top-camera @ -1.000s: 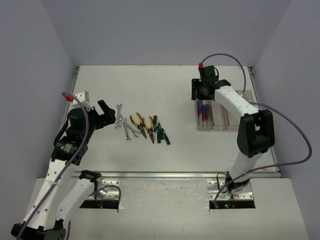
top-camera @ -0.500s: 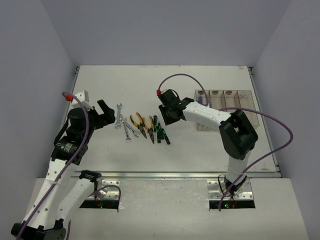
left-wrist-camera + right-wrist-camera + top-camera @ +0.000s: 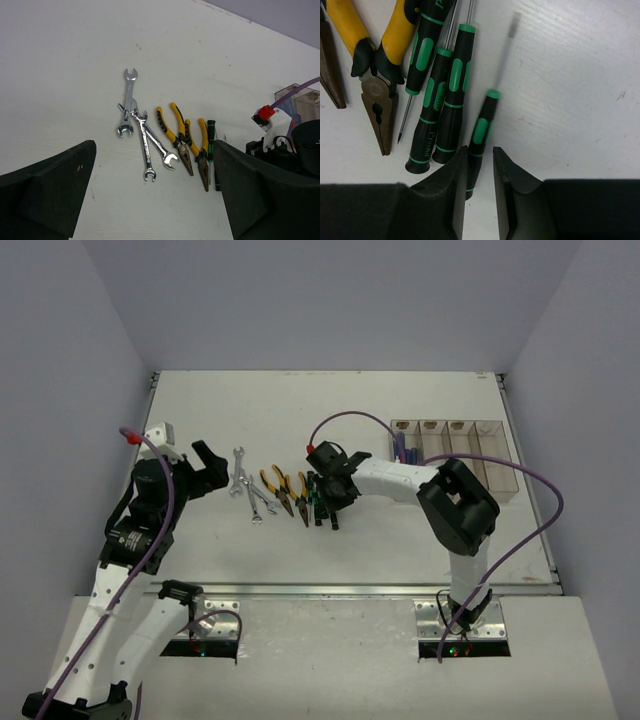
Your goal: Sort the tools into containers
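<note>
Three silver wrenches [image 3: 247,486] [image 3: 136,120], two yellow-handled pliers [image 3: 287,492] [image 3: 179,140] and several black-and-green screwdrivers [image 3: 322,502] [image 3: 440,95] lie in a row mid-table. My right gripper [image 3: 331,498] [image 3: 480,162] is low over the rightmost black-and-green screwdriver [image 3: 483,122]. Its jaws stand narrowly apart astride the handle end, the handle against the left finger [image 3: 455,175]. My left gripper [image 3: 213,472] [image 3: 155,200] is wide open and empty, left of the wrenches. The clear bins [image 3: 470,455] stand at the right; blue-and-red screwdrivers [image 3: 402,448] sit in the leftmost one.
The table's right edge rail [image 3: 525,480] runs beside the bins. A purple cable [image 3: 355,417] arcs over my right arm. In the left wrist view my right arm [image 3: 285,150] and the bins [image 3: 300,97] show at the right.
</note>
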### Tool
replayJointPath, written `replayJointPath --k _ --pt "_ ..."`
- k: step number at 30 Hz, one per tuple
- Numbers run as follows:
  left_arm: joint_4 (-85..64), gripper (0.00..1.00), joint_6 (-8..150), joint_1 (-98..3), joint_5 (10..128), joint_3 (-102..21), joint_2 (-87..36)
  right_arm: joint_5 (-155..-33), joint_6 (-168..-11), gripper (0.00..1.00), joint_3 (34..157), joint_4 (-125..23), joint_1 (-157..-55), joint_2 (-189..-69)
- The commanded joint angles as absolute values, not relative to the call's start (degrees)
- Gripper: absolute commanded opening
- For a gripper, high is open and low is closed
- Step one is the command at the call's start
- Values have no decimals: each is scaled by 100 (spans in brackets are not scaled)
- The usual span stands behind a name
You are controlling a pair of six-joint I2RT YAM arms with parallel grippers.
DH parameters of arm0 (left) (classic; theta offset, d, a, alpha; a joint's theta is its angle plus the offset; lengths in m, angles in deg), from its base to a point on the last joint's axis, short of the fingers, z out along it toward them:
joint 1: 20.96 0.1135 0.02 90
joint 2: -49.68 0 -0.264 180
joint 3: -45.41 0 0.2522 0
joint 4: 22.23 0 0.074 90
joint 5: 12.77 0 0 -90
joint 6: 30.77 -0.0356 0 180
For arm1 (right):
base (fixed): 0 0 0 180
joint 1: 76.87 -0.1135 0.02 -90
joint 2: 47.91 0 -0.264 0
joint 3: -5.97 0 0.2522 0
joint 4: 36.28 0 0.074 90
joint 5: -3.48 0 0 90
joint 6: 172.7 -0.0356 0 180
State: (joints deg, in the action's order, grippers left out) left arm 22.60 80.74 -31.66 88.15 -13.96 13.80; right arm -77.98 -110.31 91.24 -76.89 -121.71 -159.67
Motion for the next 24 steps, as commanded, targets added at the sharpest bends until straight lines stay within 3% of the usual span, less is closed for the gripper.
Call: replayJointPath --k 1,6,11,15,24 --pt "2054 100 8110 -3186 8787 -1397 1467 -7636 -11221 23 9004 -7614 -12223 -16149" --pt "2054 100 8102 -3186 8784 -1397 1481 -7461 -11240 17 8911 -7692 -12225 -16269" --pt "2054 100 8102 -3187 8769 -1397 1496 -7323 -11191 0 8942 -7825 -12086 -15995" --pt "2045 100 8102 -3194 8778 -1397 1531 -7160 -10863 0 9073 -8013 -11938 -15464" --pt "2033 100 8100 -3186 8740 -1394 1601 -6999 -9459 0 9620 -8480 -9853 -14560"
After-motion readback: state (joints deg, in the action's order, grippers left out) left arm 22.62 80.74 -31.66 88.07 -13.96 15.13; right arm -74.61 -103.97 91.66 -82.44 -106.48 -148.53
